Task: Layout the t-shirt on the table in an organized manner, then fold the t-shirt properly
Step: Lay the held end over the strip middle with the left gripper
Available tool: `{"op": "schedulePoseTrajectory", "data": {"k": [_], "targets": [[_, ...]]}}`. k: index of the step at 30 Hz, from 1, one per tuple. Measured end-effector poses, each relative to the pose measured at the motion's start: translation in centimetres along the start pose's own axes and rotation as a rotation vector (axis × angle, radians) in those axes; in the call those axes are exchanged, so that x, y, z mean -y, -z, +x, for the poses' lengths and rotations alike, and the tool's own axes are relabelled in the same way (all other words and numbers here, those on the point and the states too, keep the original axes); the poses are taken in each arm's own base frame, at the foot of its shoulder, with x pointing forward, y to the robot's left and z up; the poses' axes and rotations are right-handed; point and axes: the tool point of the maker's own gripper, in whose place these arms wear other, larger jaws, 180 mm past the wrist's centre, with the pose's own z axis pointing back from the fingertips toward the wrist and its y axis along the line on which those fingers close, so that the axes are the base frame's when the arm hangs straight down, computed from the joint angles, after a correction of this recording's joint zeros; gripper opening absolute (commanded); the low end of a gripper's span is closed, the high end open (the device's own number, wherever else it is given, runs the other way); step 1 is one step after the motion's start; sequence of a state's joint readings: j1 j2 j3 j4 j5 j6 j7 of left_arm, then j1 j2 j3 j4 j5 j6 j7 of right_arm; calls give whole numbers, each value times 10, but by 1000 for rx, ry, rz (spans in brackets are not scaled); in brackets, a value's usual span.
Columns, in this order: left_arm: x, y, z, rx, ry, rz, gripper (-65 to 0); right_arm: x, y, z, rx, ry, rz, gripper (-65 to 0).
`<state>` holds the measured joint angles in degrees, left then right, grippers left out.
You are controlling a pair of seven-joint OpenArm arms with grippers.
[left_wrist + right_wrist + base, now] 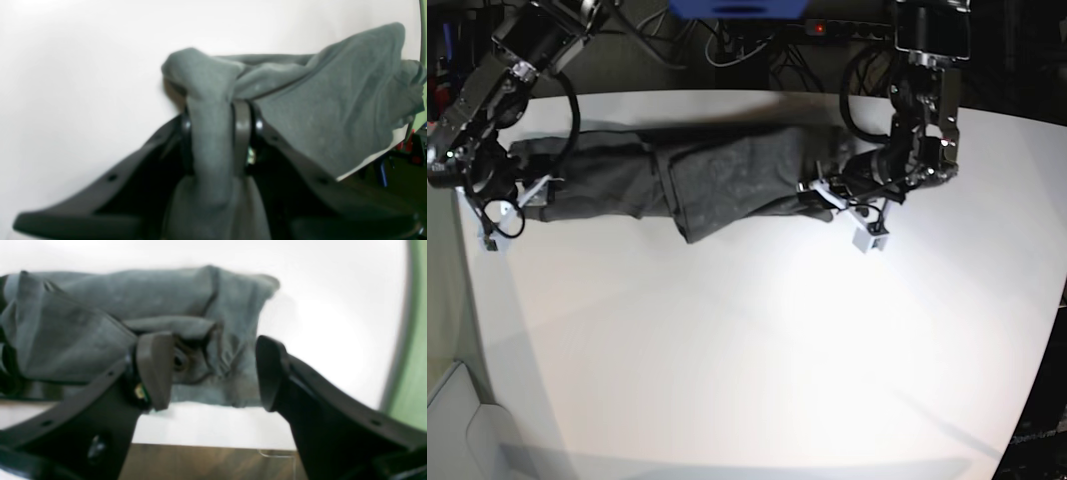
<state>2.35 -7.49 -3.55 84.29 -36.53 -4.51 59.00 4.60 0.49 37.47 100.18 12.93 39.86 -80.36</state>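
The dark grey t-shirt (697, 180) lies stretched in a long, bunched strip along the far side of the white table (747, 350). In the left wrist view my left gripper (215, 113) is shut on a thick fold of the t-shirt (327, 110), and the cloth drapes over and between its fingers (243, 123). In the base view this left gripper (832, 190) holds the strip's right end. My right gripper (213, 370) stands open just short of the t-shirt (100, 316), with nothing pinched between its fingers (155, 370). It sits at the strip's left end as the base view shows the right gripper (527, 190).
The table's edge (200, 436) runs close under the right gripper, with wooden floor (200, 463) below it. A green surface (413, 373) lies past the table's curved rim. Cables and a power strip (827, 30) crowd the back.
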Motion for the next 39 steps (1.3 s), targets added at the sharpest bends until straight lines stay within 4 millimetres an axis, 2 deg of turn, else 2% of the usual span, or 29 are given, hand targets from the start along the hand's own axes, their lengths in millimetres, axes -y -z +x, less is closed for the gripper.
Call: {"op": "schedulePoseTrajectory", "data": {"k": [3,9,16,21,33,36,39], "targets": [[-2,-1,0,0,0,3,-512,-3,10,-2,-29,15,27,-252],[-6,-3,1,-2,8,12,-512,0,14,6,-23,17,36,-252],[-7,-4,2,0,12,15,-512,5,24,-10,-84,31,53,-252],[-7,-4,2,1,15,16,-512,-1,36,-26,-137,51,93,-253],[-7,-5,3,3,12,16,-511,-6,41,-32,-118,67,114,-260],[-7,-5,5,3,16,19,-511,-9,42,-33,-102,75,124,-324],[-8,-5,5,3,16,19,-491,-14,43,-34,-106,79,134,-445]]}}
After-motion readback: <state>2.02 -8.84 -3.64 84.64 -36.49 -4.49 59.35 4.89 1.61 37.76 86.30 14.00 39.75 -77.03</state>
